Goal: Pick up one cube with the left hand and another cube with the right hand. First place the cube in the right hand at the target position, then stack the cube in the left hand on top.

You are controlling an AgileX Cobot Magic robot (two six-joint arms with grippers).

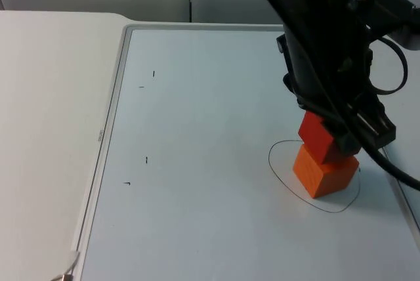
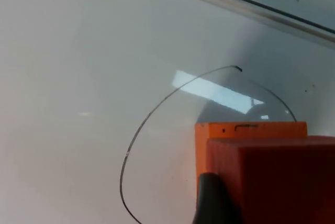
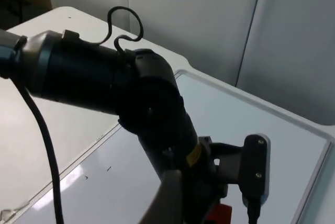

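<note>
Left tool (image 1: 331, 138) clamps our red cube (image 1: 317, 134) atop orange cube (image 1: 323, 171) inside drawn circle (image 1: 279, 163); right tool's jaw state we cannot tell.

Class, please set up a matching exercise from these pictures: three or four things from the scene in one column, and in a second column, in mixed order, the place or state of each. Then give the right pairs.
Things
1. red cube
2. orange cube
3. pen-drawn circle
4. left gripper

Places or states
A. drawn on the white board, ringing the stack
B. sits on the board inside the drawn outline
C. shut on the upper cube, over the stack
D. held on top of the other cube, lined up nearly square with it

Pairs: 1-D, 2-B, 3-A, 4-C
</note>
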